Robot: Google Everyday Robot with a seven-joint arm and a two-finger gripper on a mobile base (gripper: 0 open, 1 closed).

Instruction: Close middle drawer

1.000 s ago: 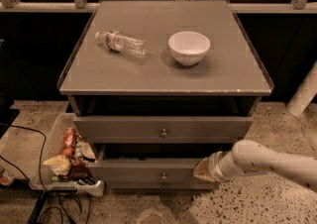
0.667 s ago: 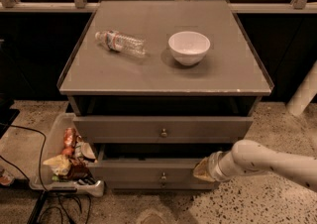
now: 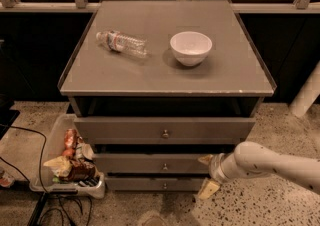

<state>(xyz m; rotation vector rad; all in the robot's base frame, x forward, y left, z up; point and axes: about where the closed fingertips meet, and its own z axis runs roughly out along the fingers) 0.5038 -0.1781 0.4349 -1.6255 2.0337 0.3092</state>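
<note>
One middle drawer [image 3: 145,164]: seemingly nearly shut, slightly proud.
Gripper [image 3: 206,175]: at its 3 o'clock end, jaws spread, empty.
Remaining: final push.

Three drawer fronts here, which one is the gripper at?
The middle drawer, second front down: the gripper is at its right end in the camera view, fingers open. The top drawer sits higher; the lowest drawer is below.

middle drawer [image 3: 135,164], gripper [image 3: 207,174] at its right end
</note>
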